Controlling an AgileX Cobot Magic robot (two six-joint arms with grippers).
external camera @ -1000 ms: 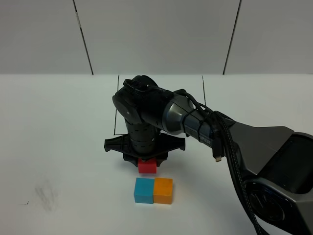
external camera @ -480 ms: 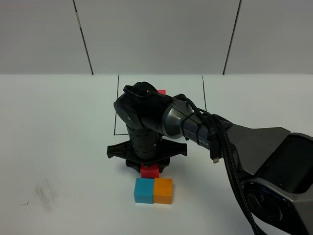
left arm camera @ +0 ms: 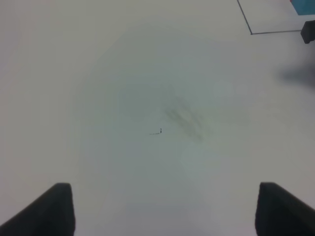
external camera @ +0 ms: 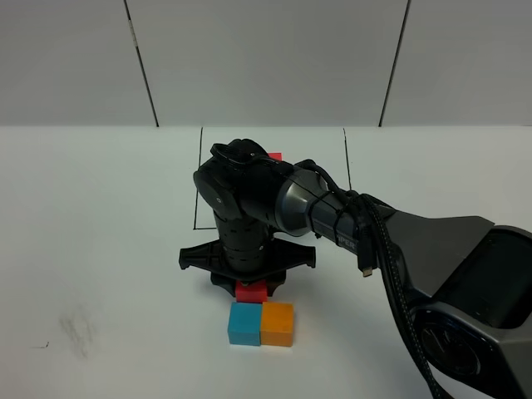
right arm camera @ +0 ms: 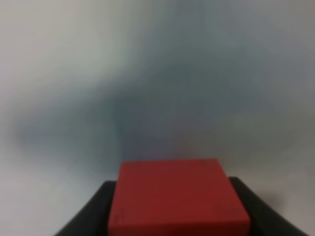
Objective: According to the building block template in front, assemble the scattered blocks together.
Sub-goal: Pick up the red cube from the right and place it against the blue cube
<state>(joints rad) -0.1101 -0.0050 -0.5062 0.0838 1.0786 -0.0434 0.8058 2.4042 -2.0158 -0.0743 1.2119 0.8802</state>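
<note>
The right wrist view shows the grip: the right gripper (right arm camera: 177,216) has its dark jaws clamped on the red cube (right arm camera: 176,195), a matte, sharp-edged block. From the high camera that cube (external camera: 250,292) peeks out under the arm, at 12 o'clock of the cyan cube (external camera: 244,323), which touches the orange cube (external camera: 278,323) at its 3 o'clock. The template (external camera: 274,155) is mostly hidden. The left gripper (left arm camera: 165,209) hangs over the white table (left arm camera: 123,98), jaws wide, empty.
</note>
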